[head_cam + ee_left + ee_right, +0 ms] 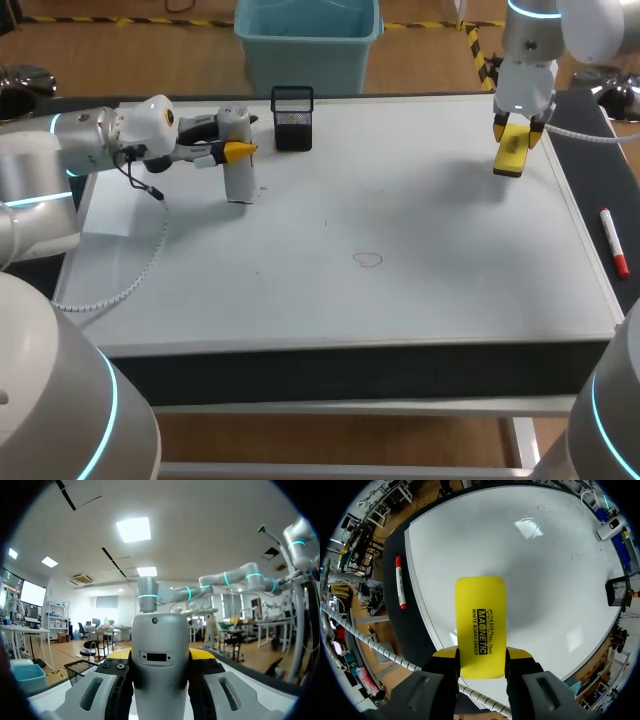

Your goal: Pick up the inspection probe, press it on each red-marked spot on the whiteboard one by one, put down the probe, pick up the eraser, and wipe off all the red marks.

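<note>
Whiteboard (400, 200) covers nearly the whole tabletop, and I see no clear red spots on it, only a faint looped outline (368, 259) well out from the black mesh holder (292, 118) towards the near edge. The inspection probe (238, 185) stands upright just beside the mesh holder, on the left arm's side. The left gripper (240, 152) is clamped across its upper body from both sides. Whether its foot touches the board I cannot tell. It looks like a rigid, smooth plastic shell, probably fairly light and liable to slip. A hold across the body's flat sides, as here, seems right. The yellow eraser (511, 152) hangs above the board, far across it from the mesh holder. The right gripper (514, 135) pinches it across its narrow sides at one end. I judge it light and stiff, easy to tilt under wiping pressure. A red marker (614, 242) lies off the board on the dark strip, farther still from the holder.
</note>
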Tool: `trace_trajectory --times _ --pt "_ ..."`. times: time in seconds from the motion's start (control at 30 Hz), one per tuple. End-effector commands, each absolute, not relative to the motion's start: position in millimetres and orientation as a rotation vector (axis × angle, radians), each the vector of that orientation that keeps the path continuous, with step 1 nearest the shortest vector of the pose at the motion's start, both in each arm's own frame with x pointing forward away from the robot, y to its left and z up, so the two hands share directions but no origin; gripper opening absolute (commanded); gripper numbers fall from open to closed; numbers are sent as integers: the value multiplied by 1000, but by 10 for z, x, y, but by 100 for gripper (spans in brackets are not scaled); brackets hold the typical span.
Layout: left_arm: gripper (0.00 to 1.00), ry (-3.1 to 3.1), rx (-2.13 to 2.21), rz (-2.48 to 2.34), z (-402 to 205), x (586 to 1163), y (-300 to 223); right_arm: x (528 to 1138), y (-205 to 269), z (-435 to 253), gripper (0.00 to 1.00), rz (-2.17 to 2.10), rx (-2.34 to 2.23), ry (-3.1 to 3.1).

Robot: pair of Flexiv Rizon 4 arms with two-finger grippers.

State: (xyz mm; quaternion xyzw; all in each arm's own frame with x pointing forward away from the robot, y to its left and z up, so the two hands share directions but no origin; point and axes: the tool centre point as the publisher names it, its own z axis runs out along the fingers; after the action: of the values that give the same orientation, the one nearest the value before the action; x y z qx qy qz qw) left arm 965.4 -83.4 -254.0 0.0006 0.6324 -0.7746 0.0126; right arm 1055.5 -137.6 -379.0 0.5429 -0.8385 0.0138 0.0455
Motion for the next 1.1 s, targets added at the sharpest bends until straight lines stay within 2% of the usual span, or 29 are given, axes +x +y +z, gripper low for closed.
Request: trace_trajectory --times 0.03,0.73,1.1 --pt "0 1969 3 -2415 -2536 9653 -834 10367 -1155 -3738 0 81 1701 -2534" --pt "0 1969 3 -2415 -2536 9653 -834 9123 546 -3743 0 44 2085 -2303" --pt "0 1969 3 -2415 -2536 9653 -834 8776 1215 -3938 0 -15 2103 -2259"
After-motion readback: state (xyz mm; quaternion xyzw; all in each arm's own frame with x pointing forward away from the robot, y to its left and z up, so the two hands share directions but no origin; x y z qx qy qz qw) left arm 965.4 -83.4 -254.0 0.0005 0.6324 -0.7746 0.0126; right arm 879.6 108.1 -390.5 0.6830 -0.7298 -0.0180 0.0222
